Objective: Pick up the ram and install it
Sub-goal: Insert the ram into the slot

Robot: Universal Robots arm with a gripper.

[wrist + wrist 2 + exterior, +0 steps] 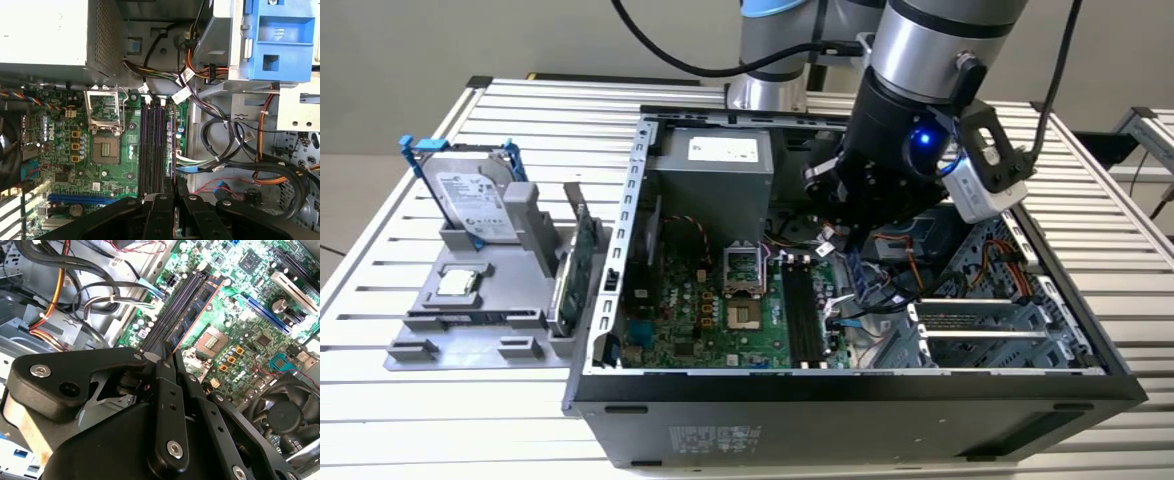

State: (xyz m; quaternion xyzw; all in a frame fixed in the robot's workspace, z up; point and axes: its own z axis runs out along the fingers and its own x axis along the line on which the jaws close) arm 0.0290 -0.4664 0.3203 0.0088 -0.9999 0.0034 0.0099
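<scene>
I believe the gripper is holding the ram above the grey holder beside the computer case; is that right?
Not quite: the gripper holds the ram at the memory slots inside the computer case, not above the grey holder, as the second wrist view shows.

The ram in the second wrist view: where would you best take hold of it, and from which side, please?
Grip its free long edge, coming straight down towards the motherboard, with the fingers pinching the two flat faces. The ram stands on edge along the slots, so only that edge is clear. The gripper appears shut on it this way.
</scene>
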